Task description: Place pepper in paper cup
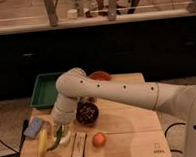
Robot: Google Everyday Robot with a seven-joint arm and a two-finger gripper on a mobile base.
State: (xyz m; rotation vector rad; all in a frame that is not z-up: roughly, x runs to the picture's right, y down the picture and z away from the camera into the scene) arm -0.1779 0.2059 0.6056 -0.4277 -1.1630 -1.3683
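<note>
Pepper looks light, thin and slippery, so pinch its middle. The gripper hangs over the paper cup; its grip is hidden.

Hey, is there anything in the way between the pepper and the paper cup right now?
Nothing visible does. The pepper hangs at the paper cup, held in the gripper. The banana lies to one side, clear of them.

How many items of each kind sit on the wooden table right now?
Fruit and veg: 2 (yellow banana, small orange fruit)
Bowls, cup: 3 (dark bowl, orange bowl, white paper cup)
Green tray: 1
Blue sponge: 1
Dark-edged light bar: 1
Total: 8
Gripper: over the cup, holding the pepper.
</note>
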